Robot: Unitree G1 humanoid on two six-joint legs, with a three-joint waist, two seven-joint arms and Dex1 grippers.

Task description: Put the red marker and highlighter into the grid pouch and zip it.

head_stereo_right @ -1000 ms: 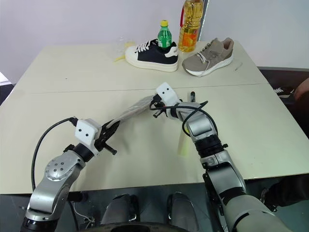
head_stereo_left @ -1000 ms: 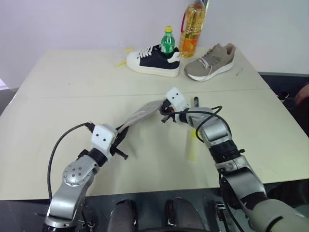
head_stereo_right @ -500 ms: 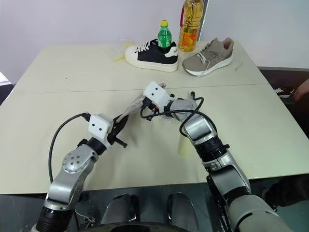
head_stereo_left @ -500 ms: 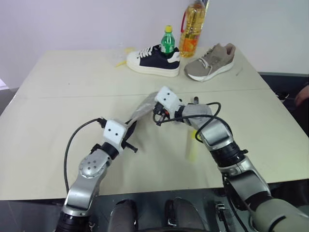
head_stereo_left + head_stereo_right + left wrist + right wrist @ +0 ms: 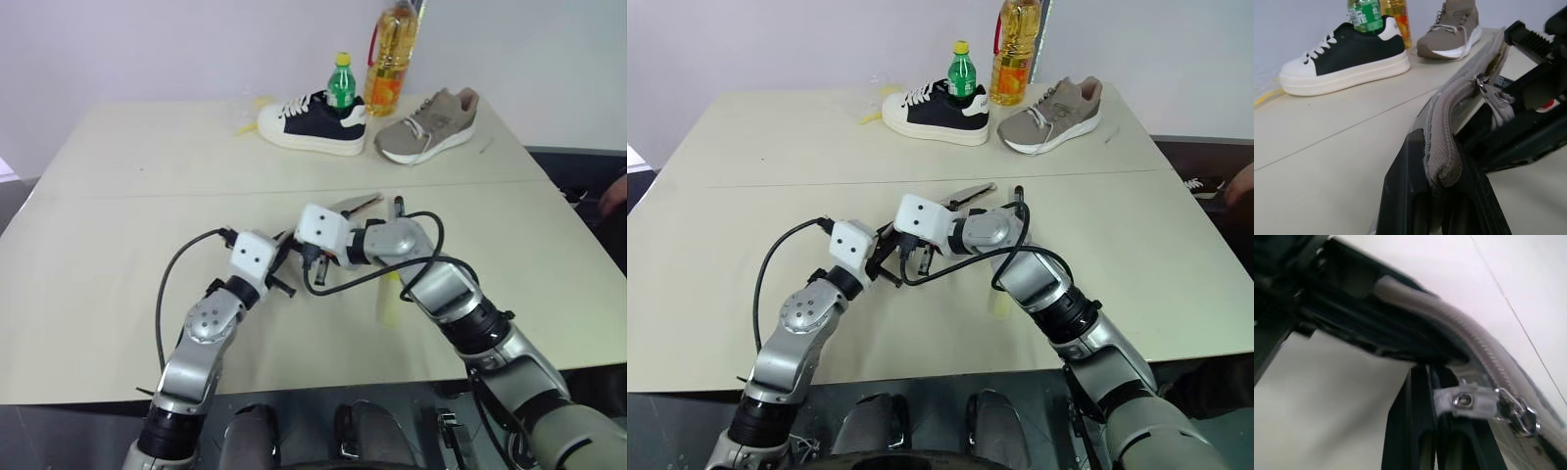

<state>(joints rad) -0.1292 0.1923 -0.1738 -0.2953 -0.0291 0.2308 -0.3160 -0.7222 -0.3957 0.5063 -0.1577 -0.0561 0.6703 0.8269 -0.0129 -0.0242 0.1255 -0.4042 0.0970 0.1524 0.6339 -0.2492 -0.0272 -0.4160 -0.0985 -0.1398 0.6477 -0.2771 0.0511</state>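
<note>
End effectors [image 5: 890, 262] drawn together, shoes [image 5: 312, 121] behind

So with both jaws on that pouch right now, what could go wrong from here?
The highlighter still lies on the table, so zipping the grid pouch now could shut it out. The right gripper pinches only the small zipper pull, which might slip free. The left gripper clamps just the pouch's end, so the fabric could tug out.

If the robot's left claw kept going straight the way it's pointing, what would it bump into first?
Most likely the right claw. The left claw, shut on the grid pouch's end, points along the pouch, and the right claw pinches the zipper pull just ahead. Depth is hard to judge.
</note>
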